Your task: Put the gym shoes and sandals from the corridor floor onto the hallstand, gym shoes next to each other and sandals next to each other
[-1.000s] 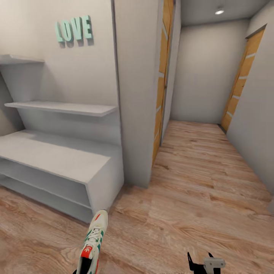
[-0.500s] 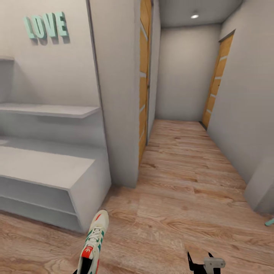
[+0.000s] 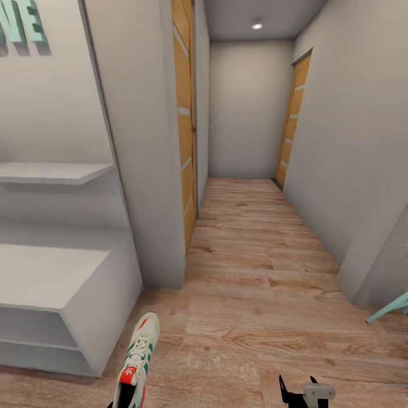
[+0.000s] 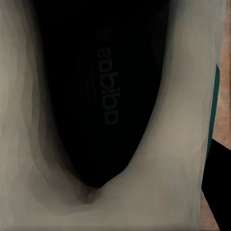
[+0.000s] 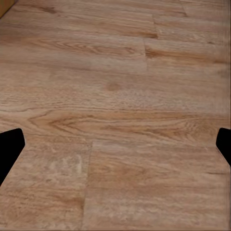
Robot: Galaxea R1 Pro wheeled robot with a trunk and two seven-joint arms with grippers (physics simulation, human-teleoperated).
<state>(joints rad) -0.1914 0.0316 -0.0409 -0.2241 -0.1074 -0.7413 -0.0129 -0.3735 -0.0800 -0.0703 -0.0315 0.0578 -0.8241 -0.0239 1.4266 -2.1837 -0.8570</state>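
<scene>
Where the corridor floor runs forward between the walls, a long open lane of wood planks is seen, narrow at the far end and wider near the robot. This lane is bordered at the left by a grey wall corner and a wooden door, and at the right by a plain wall with a second wooden door. At the right edge a small piece of a turquoise object is seen above the floor; what it is cannot be told.

The hallstand is placed at the left, against the wall. Its tabletop is bare, and the two open shelf rows under it are seen only partly; nothing is seen in them. One wall shelf is fixed above it, also bare, and turquoise letters are cut by the upper left corner. The right end of the hallstand stands close to the wall corner, and free floor is left in front of it.

One gym shoe is held up at the lower left of the head view, its toe pointing forward, just beside the front corner of the hallstand. In the left wrist view the dark inside of the shoe is seen very near, so the left pincer is closed on the shoe's rim, though one of its fingers is hidden.

The right pincer is seen at the lower edge, over bare floor. In the right wrist view its two dark fingertips are set wide apart and nothing is held between them.
</scene>
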